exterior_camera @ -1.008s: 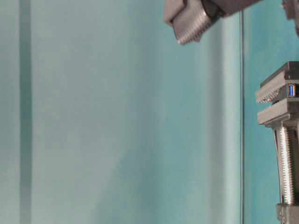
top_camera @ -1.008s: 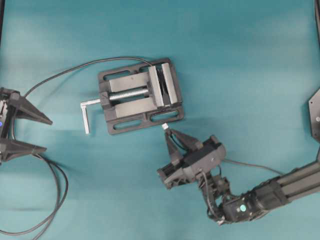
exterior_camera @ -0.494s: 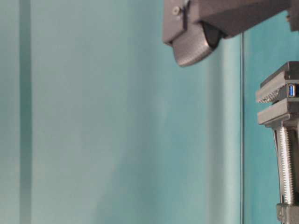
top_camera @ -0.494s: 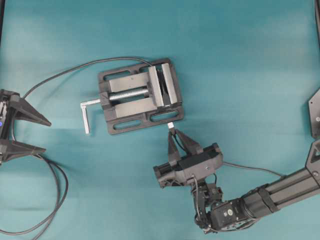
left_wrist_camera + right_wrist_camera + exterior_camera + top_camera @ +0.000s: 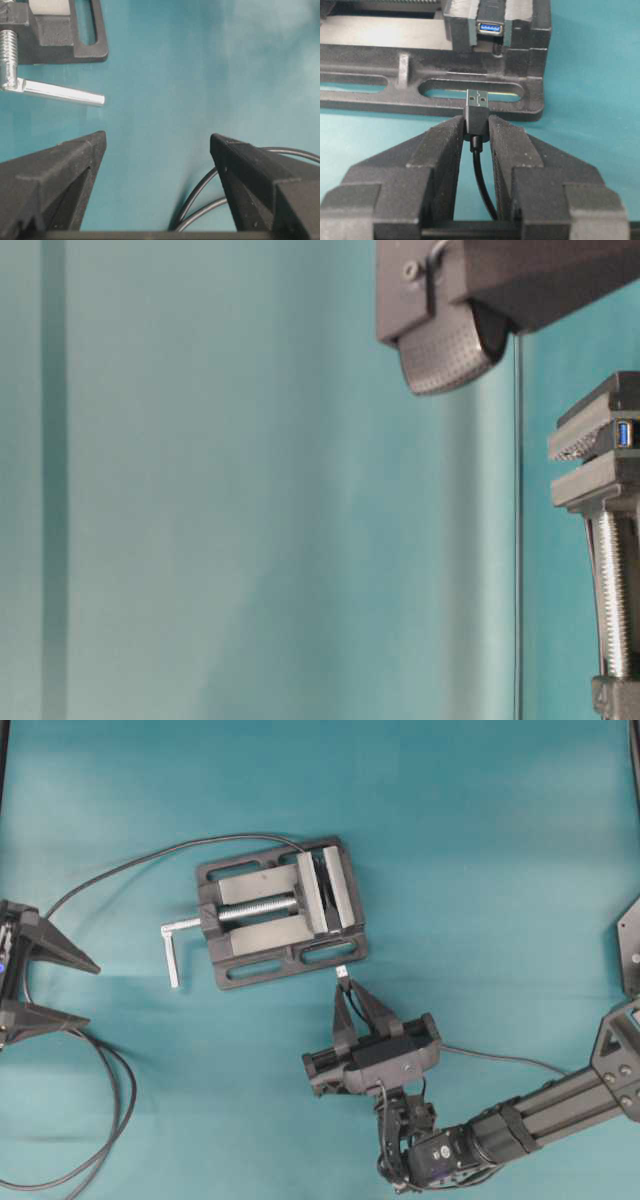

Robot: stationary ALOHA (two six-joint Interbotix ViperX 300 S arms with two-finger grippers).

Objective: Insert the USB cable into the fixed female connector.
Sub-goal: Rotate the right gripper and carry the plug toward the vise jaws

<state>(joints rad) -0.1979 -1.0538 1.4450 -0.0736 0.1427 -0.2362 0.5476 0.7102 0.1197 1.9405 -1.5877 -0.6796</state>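
I had the right claw (image 5: 476,131) clamped on the USB cable (image 5: 476,111), its 2 fingers (image 5: 445,150) pinching the black plug body from both sides while the silvery metal tip stuck out ahead of them. The thin cord ran back between the fingers toward the wrist. From the right wrist view, the tip sat just short of the near edge of the dark grey vise (image 5: 385,95), in front of a long slot in its base. The fixed female connector (image 5: 490,26) was held up in the vise jaws beyond, its blue-lined opening facing the plug but higher and well apart from it.

Overhead, the right claw (image 5: 346,992) pointed up the picture at the vise (image 5: 280,910), with the plug tip close to the base's lower right corner. The vise's silver L-shaped handle (image 5: 175,945) stuck out to the left. A long black cable (image 5: 150,860) curved off the vise toward the left side of the teal worktop (image 5: 480,840).

My left claw (image 5: 157,165) stood wide with nothing between its fingers, hanging over bare worktop near loops of black cable, well away from the vise.
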